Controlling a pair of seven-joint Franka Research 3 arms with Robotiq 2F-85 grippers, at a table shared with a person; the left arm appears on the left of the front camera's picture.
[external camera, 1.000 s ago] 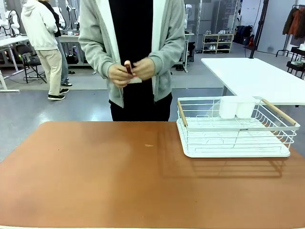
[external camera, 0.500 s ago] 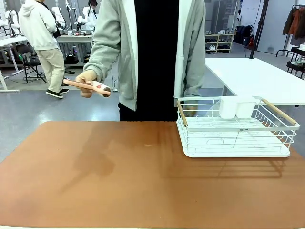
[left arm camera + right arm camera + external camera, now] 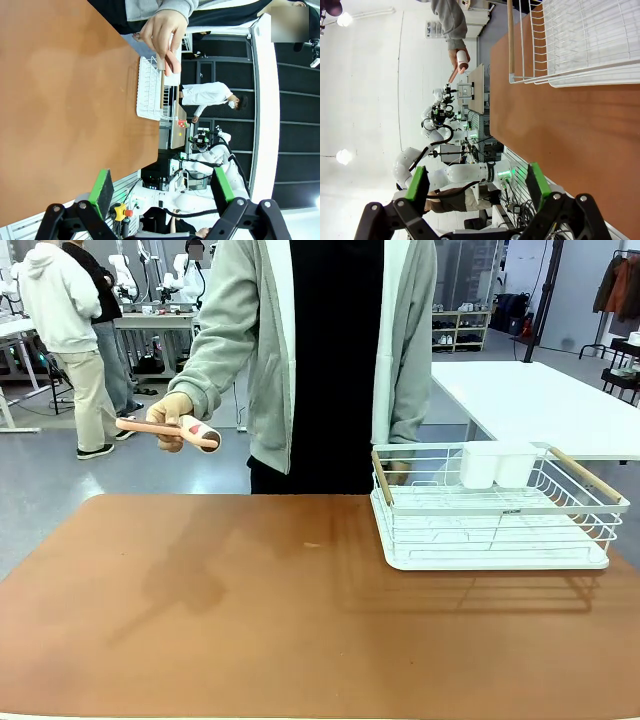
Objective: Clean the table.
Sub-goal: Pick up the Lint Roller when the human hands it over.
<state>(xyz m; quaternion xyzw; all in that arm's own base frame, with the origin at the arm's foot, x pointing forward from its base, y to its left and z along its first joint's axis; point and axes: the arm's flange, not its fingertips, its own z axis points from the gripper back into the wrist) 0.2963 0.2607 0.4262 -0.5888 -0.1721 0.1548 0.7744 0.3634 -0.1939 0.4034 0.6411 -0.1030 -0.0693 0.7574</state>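
The table (image 3: 300, 620) has a reddish-brown top with a small pale speck (image 3: 313, 545) near its middle. A person in a grey jacket stands at the far edge, and one hand (image 3: 168, 420) holds a long pink tool (image 3: 180, 430) out beyond the far left part of the table. My left gripper (image 3: 164, 185) is open above the table (image 3: 60, 100), nothing between its green pads (image 3: 104, 187); the hand with the pink tool (image 3: 170, 60) shows far off. My right gripper (image 3: 477, 181) is open too, over the table (image 3: 560, 135), with the pink tool (image 3: 460, 62) in the distance.
A white wire dish rack (image 3: 495, 515) with wooden handles and a white cup holder (image 3: 497, 465) stands at the table's far right; it also shows as the rack (image 3: 149, 90) and rack (image 3: 570, 40). A white table (image 3: 540, 400) stands behind it.
The person's hands were together at the chest with the pink tool; one hand has since swung it out to the picture's left and a little farther left since half a second ago.
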